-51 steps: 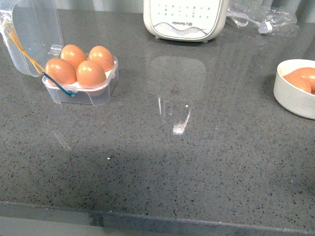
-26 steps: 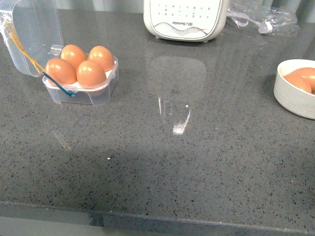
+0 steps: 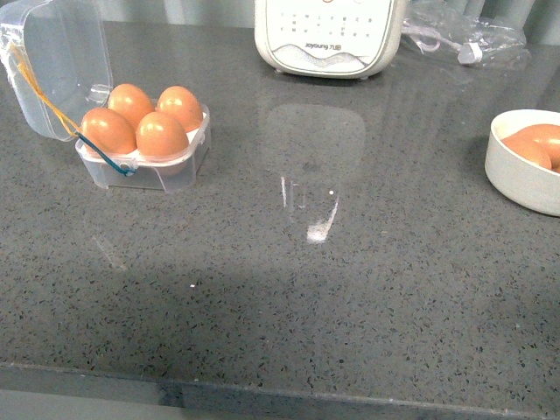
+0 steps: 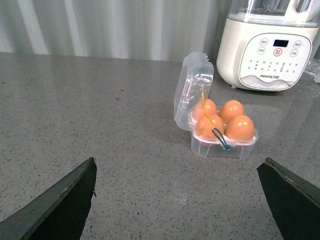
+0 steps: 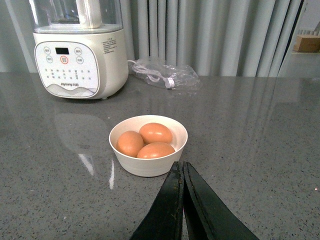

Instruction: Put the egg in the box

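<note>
The clear plastic box (image 3: 179, 166) stands at the far left of the counter with its lid (image 3: 57, 61) open and upright. All four cells hold brown eggs (image 3: 162, 133). It also shows in the left wrist view (image 4: 222, 145). Three more brown eggs (image 5: 145, 142) lie in a round white bowl (image 5: 148, 167). My left gripper (image 4: 180, 170) is open and empty, some way short of the box. My right gripper (image 5: 181, 167) is shut and empty, just short of the bowl. Neither arm shows in the front view.
A white kitchen appliance (image 3: 328, 35) stands at the back centre of the grey counter (image 3: 350, 289). A clear plastic bag with a cord (image 3: 464, 39) lies at the back right. The bowl (image 3: 522, 171) sits at the right edge.
The front view has shifted very slightly. The box, eggs and bowl have not moved.
</note>
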